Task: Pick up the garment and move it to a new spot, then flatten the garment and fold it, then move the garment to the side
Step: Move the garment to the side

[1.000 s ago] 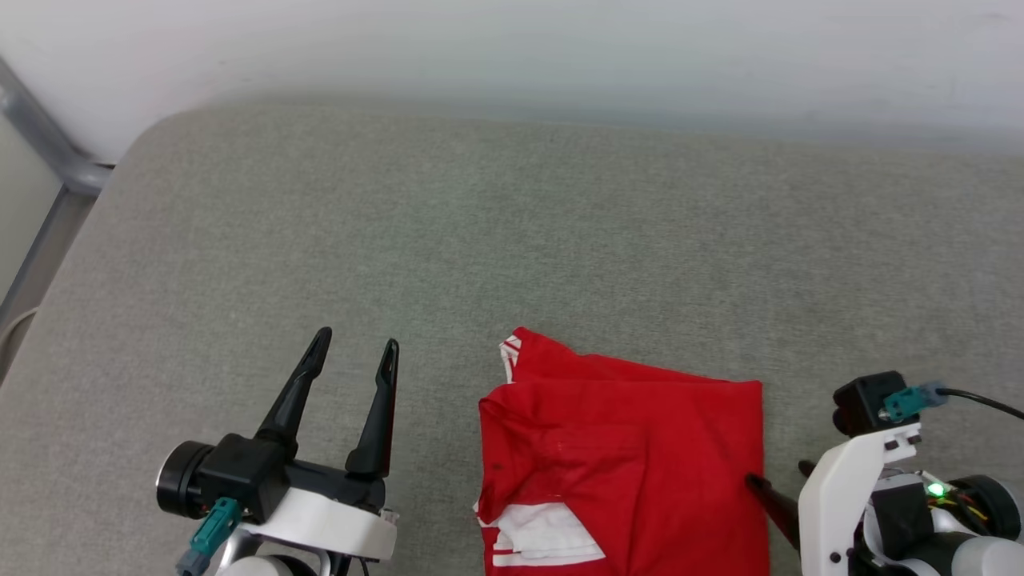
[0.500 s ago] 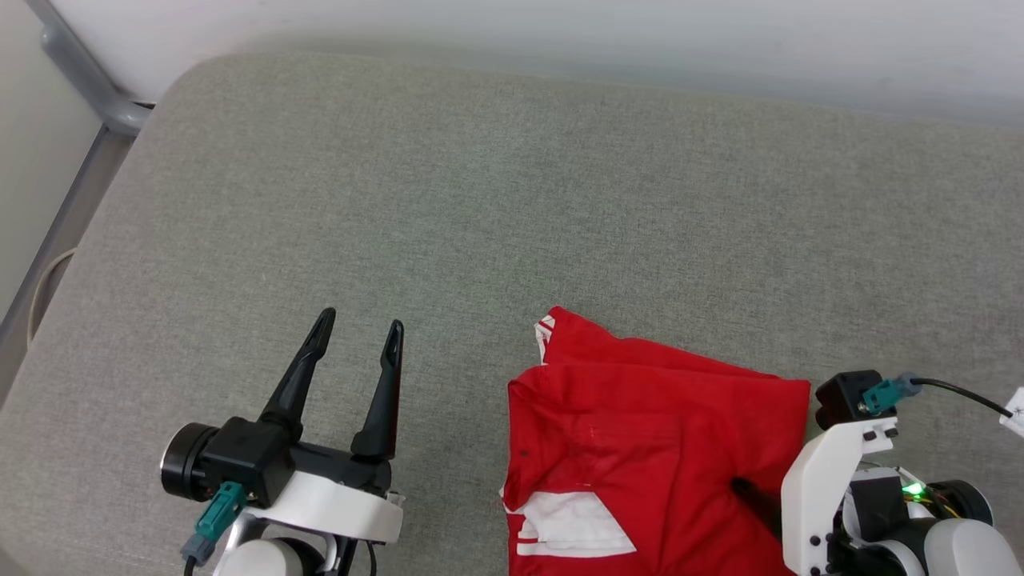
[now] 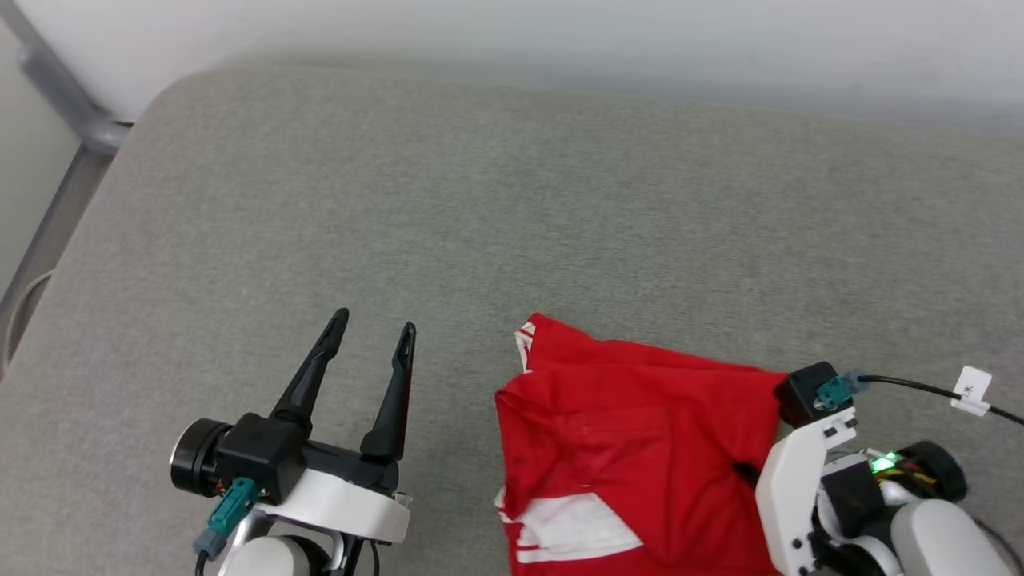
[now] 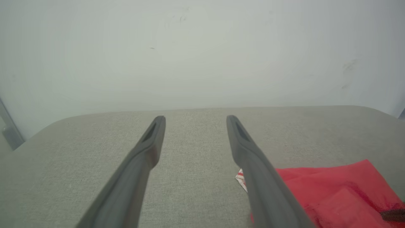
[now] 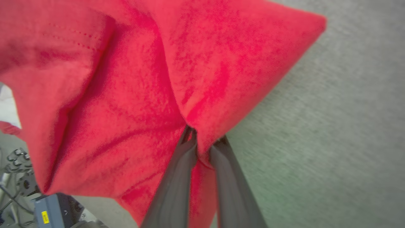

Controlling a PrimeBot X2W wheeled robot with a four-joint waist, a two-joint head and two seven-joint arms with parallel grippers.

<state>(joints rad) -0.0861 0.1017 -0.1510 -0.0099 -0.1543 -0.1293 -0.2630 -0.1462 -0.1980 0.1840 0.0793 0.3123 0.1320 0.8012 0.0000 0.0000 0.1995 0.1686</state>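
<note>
Folded garment [image 3: 632,448] lies near-right on grey padded surface [image 3: 480,200], btm edge cut off by frame, right tool [image 5: 202,142] tips half-buried in and pinched tight on its right-edge fold; left tool [image 3: 377,320] spread wide, holding nothing, nearby but apart.

The garment [image 3: 640,448] is running off the head view's bottom edge, hiding its lower part. The right tool [image 5: 205,139] is sitting with fingertips buried in a blurred red fold, probably pinching it.
</note>
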